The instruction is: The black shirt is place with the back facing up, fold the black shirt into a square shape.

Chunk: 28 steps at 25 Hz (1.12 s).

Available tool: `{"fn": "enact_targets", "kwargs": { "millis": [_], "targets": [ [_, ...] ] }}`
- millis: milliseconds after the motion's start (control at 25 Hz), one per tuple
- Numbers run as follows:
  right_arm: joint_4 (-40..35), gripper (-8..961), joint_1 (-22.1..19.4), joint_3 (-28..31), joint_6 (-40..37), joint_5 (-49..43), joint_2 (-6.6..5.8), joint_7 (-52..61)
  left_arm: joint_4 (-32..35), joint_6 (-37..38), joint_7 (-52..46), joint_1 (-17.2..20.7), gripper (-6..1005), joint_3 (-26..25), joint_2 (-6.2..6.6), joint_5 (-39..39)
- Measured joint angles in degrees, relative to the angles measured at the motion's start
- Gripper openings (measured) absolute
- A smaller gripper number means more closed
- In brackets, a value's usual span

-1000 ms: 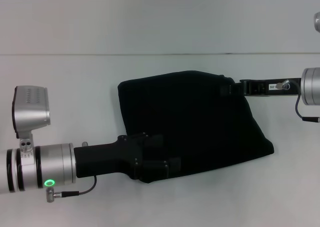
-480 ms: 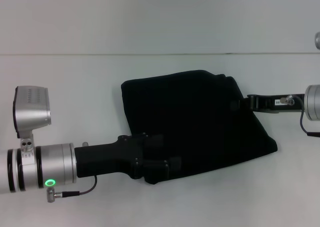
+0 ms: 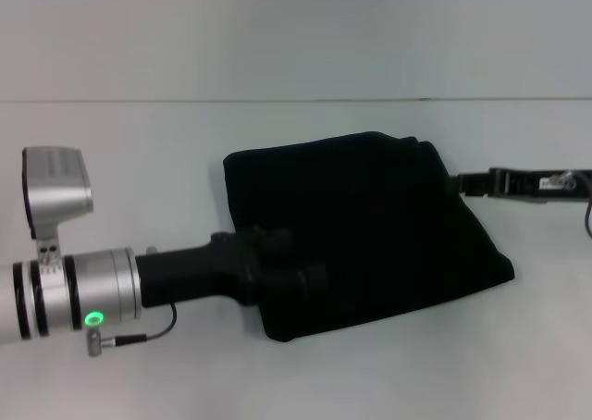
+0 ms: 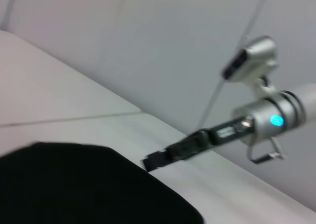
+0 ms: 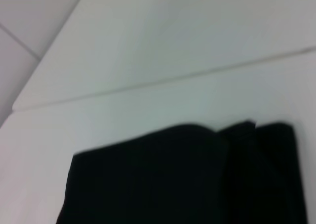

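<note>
Where the black shirt (image 3: 365, 230) lies folded into a rough four-sided bundle at the centre of the head view on the white table (image 3: 139, 152), you have the left gripper (image 3: 310, 279) over its lower left edge; it is open and grips no cloth. Your right gripper (image 3: 455, 184) sits at the shirt's upper right edge, its opening unreadable.

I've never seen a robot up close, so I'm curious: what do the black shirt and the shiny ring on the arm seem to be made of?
The black shirt looks like soft matte fabric: it lies in rounded, layered folds and shows no glare. The ring behind the left gripper looks like brushed metal, silvery with soft highlights, though coated plastic can't be ruled out.
</note>
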Motion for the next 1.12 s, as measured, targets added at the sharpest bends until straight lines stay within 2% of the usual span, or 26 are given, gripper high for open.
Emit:
{"fn": "enact_targets", "kwargs": {
  "millis": [240,440,480,560,680,880,1000,1120],
  "targets": [
    [0.0,577,2.1,1.3,-0.2,-0.3,-1.59,3.5,0.1,-8.2,-6.6,-1.7,936,0.0,0.13,-2.6],
    [2.4,739,4.6,0.6,2.2,-1.9,-1.68,6.1,-0.1,-19.2,-15.1,-4.0,935,-0.1,0.22,-4.0],
    [3.3,739,5.1,0.5,3.5,-2.1,-1.5,6.2,-0.3,-21.5,-16.3,-4.4,935,0.0,0.15,-4.3],
    [4.9,738,6.0,0.0,5.8,-2.4,-0.74,6.1,-0.4,-24.9,-17.8,-4.9,935,0.1,-0.05,-4.4],
    [5.7,737,7.0,-1.4,9.9,-2.5,1.25,5.6,-0.4,-28.7,-19.3,-5.7,934,0.4,-0.28,-4.4],
    [5.4,735,8.4,-1.9,15.6,-1.2,4.33,2.8,-0.5,-29.7,-19.3,-6.2,934,0.5,-0.26,-4.4],
    [5.4,734,8.8,-1.9,18.0,2.7,5.18,-1.1,-0.5,-30.3,-19.3,-6.4,933,0.5,-0.25,-4.4],
    [5.3,733,8.2,-1.8,19.5,7.7,5.32,-5.5,-0.7,-31.4,-19.4,-6.6,933,0.5,-0.28,-4.3]
  ]
}}
